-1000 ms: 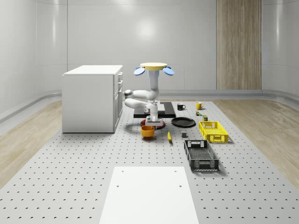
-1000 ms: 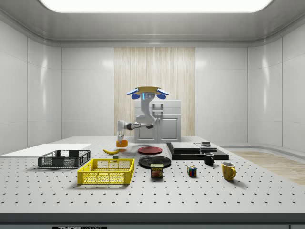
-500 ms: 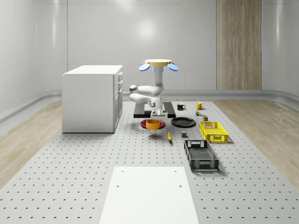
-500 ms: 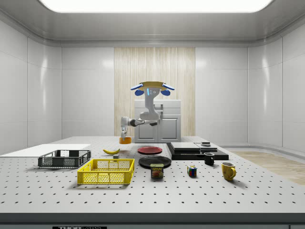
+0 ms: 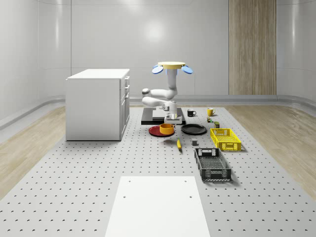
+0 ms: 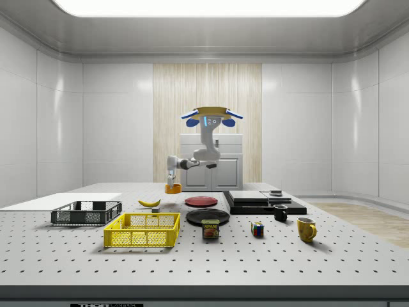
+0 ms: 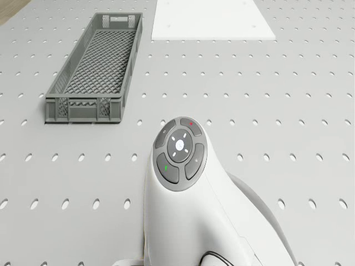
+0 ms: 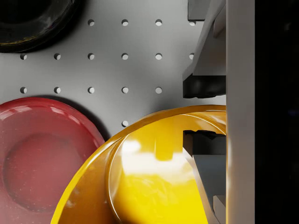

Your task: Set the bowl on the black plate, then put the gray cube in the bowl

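The orange bowl hangs clear above the table in front of the red plate. My gripper is shut on its rim. In the wrist view one finger is outside the bowl and the other inside, with the black plate a short way beyond. The drone hovers above the dark platform's front edge. In the side view the bowl hangs under the gripper. The small gray cube lies beside the banana.
A white cabinet stands at the whole-scene view's left. A yellow basket and a dark crate lie at the right, and a white sheet in front. Two mugs, a can and a colour cube sit past the black plate.
The drone and arm have moved toward the whole-scene view's right and back, carrying the bowl upward and rightward, still in front of the red plate.
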### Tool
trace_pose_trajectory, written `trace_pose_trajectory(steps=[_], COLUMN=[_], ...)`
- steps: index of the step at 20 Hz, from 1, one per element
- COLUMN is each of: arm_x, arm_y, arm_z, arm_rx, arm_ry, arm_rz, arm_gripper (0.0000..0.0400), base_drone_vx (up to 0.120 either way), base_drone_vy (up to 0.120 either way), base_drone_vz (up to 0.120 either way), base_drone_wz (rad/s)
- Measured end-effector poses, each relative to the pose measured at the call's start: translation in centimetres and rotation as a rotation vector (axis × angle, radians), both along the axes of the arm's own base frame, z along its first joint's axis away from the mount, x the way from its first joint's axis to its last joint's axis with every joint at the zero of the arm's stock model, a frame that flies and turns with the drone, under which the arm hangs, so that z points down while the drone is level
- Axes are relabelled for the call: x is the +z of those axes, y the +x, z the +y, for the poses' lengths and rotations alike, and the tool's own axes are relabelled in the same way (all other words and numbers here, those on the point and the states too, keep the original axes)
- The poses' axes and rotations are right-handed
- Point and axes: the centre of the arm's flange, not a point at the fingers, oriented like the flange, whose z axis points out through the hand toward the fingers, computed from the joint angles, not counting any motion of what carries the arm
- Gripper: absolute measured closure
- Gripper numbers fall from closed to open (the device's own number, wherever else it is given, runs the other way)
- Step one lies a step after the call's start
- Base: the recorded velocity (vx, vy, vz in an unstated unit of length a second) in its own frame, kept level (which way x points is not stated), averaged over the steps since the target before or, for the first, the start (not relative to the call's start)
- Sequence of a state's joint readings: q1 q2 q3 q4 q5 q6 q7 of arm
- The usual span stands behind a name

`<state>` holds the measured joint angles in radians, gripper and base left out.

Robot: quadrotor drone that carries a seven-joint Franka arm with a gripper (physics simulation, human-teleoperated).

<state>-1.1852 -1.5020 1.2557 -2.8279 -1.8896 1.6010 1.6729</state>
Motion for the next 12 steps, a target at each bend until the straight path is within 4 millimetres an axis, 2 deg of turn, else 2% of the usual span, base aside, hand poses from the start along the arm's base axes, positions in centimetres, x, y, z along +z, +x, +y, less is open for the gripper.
trace_pose_trajectory(steps=[12], arm_x=[-0.01], arm_y=[0.0], arm_z=[0.0], arm_rx=[0.0], arm_ry=[0.0], arm_rz=[0.0], arm_gripper=[0.03], base_drone_vx=[-0.12], base_drone_vy=[0.12], base_drone_vz=[0.0], base_drone_wz=[0.0])
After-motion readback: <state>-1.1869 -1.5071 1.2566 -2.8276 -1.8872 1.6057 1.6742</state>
